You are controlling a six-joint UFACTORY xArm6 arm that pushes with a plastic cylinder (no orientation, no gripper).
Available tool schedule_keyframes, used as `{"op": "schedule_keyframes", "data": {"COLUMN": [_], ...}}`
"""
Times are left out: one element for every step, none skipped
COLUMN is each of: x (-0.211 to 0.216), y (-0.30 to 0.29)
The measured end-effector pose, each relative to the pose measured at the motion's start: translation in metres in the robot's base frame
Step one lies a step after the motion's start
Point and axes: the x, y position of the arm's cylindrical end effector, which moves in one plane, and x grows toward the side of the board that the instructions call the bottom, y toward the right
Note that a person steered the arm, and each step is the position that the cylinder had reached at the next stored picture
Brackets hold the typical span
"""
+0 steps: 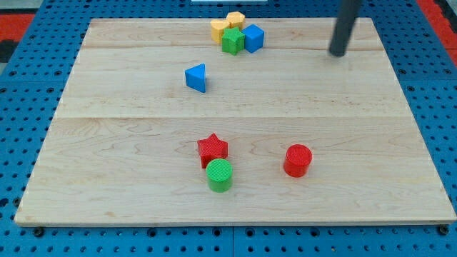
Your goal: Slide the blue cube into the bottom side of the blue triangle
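My tip (336, 52) touches nothing, well to the view's right of the blue cube (253, 37), which sits against a green star (232, 41) above the blue triangle (197, 77).

Dark rod enters from the view's top edge, right of centre, leaning slightly left going down. My tip (336, 53) sits near the board's top edge, toward its top-right corner.
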Motion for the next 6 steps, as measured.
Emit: {"op": "schedule_keyframes", "data": {"x": [-0.065, -0.060, -0.027, -0.029, -0.056, -0.061], "y": [-0.040, -0.102, -0.138, -0.143, -0.134, -0.172]}}
